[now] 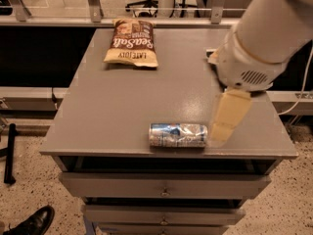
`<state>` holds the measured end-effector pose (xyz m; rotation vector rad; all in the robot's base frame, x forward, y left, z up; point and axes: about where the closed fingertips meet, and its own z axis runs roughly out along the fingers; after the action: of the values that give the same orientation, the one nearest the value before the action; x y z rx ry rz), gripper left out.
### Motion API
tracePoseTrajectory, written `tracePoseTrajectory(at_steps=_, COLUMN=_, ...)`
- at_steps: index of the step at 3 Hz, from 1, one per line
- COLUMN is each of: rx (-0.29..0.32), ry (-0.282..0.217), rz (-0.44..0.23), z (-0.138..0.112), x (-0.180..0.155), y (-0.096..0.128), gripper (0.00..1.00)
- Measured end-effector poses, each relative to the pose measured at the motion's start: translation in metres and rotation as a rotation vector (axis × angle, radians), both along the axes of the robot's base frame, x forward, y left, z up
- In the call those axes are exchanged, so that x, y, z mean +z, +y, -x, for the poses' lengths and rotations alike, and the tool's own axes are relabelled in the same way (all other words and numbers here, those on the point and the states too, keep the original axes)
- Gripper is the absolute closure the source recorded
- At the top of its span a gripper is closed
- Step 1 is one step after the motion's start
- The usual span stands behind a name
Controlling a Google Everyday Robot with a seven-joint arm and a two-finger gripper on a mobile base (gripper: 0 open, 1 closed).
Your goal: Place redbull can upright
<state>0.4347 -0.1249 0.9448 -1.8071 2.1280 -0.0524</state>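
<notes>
The redbull can is a slim silver-and-blue can lying on its side near the front edge of the grey table, with its long axis running left to right. My gripper, cream coloured on a large white arm, hangs down just to the right of the can's right end, well above the table top. It is higher than the can and holds nothing that I can see.
A brown chip bag lies at the table's back left. The arm covers the back right of the table. Drawers sit under the table top. A black shoe is on the floor at the lower left.
</notes>
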Motion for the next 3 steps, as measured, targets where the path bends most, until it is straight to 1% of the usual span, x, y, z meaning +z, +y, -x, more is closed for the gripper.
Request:
tracePoseTrajectory(at_steps=2, rx=0.066, ry=0.002, rz=0.003, z=0.01, x=-0.034, y=0.064, gripper=0.0)
tracePoseTrajectory(at_steps=3, rx=0.087, ry=0.021, rz=0.016, z=0.013, x=-0.066, y=0.098, gripper=0.0)
